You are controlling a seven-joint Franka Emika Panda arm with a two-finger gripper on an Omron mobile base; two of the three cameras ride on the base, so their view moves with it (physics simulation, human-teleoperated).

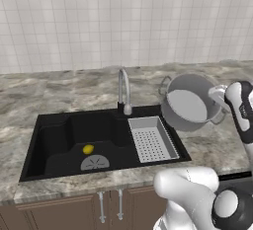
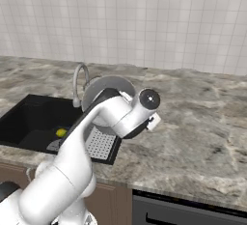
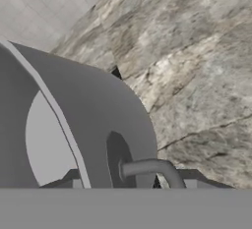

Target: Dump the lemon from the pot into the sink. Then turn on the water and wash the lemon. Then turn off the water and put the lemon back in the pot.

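The grey metal pot (image 1: pixel 189 104) hangs tipped on its side above the counter, just right of the sink, with its open mouth facing the basin and nothing inside. My gripper (image 1: pixel 220 104) is shut on the pot's right rim by the loop handle (image 3: pixel 153 168). In the right base view my arm covers most of the pot (image 2: pixel 110 85). The small yellow lemon (image 1: pixel 88 149) lies on the floor of the black sink (image 1: pixel 53 131), just above the round grey drain (image 1: pixel 95 163). It also shows as a yellow spot (image 2: pixel 61 133) in the basin (image 2: pixel 26 118).
A silver gooseneck tap (image 1: pixel 123 90) stands behind the sink's middle, with no stream coming from it. A grey perforated tray (image 1: pixel 151 138) fills the sink's right end. Marble counter (image 1: pixel 217 145) runs on both sides, a tiled wall behind, and cabinet doors (image 1: pixel 74 211) below.
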